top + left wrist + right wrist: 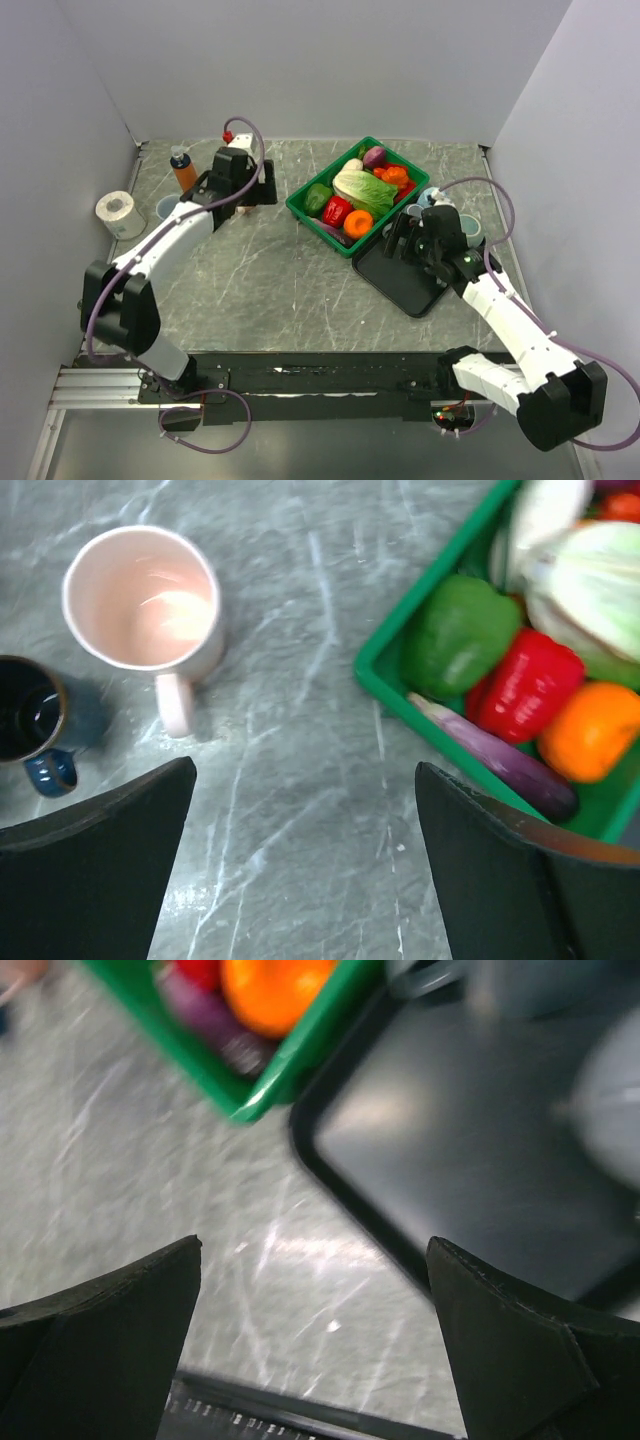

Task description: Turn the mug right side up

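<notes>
Overhead and wrist views of the table (300, 680). In the overhead view the left gripper (245, 180) reaches over the far left of the table and covers the mug, which cannot be told apart there from the wrist hardware. An orange bottle (183, 170) and a pale roll (120, 213) stand further left.

The left wrist view shows the mug (140, 595) whole. It is pale pink and stands on the table, well left of the green basket (370, 670) and just beside a dark cup (25, 710), which the left edge of the frame cuts off. The mug's mouth faces up toward the camera, so its long axis is vertical. Its handle points toward the near side. The mug lies beyond the two fingers (100, 880) and apart from them. The jaws of this gripper stand wide apart with only bare table between them.

The basket is cut off at the right. A green pepper (460, 635), a red pepper (530, 685) and an orange (590, 730) show inside it, and the pale items above them are blurred.

The right wrist view is soft throughout. The right gripper (315, 1350) hangs with its jaws wide apart and nothing between them, over the table by the near-left edge of the black tray (470, 1160). A grey shape at that frame's right edge is too blurred to name.
</notes>
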